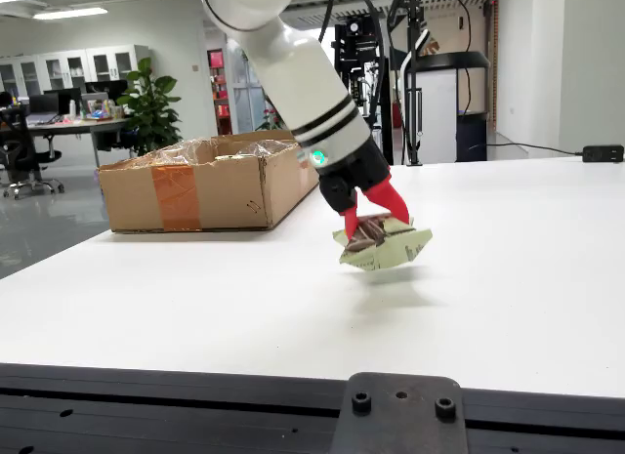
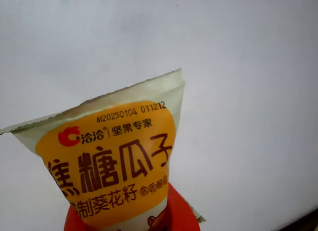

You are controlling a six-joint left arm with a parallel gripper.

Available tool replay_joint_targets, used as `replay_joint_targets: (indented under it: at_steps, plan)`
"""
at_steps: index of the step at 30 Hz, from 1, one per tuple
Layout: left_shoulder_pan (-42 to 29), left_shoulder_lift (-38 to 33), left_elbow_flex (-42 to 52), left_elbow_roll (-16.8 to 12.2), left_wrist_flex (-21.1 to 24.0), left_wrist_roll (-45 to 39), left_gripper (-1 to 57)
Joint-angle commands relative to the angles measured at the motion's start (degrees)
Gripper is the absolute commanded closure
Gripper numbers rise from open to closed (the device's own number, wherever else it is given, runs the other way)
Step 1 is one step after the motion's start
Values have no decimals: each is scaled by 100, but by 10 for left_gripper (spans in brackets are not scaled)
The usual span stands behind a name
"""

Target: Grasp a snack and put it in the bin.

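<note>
In the view from the side, my gripper (image 1: 376, 220) with red fingers (image 1: 392, 201) is shut on a pale green snack packet (image 1: 386, 246), held a little above the white table (image 1: 508, 278). The packet's shadow lies on the table below it. The cardboard bin (image 1: 210, 184) stands to the left and farther back, open at the top with a clear liner inside. In the view that rides on the gripper, the snack packet (image 2: 112, 161) fills the lower left, showing a yellow label with brown Chinese lettering, and a red fingertip (image 2: 179, 213) presses it from beneath.
A black mount plate (image 1: 395, 415) sits at the table's near edge in the side view. A black power strip (image 1: 603, 153) lies at the far right edge. Behind the table stand a black equipment stand (image 1: 415, 73), office desks and a potted plant (image 1: 151, 107).
</note>
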Motion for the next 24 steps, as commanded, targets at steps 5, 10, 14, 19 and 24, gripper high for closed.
replay_joint_targets:
  at_steps: [5, 10, 14, 19, 24]
  plan:
    - [183, -315, -20, 309, 226, -672, 474]
    - [483, -718, -29, 575, 267, -1461, 483]
    - [766, -1129, -88, 802, 290, -2147, 487]
    - [1082, -1471, -357, 1091, 442, -2820, 497]
    - [1373, -1463, -941, 1347, 799, -3240, 504]
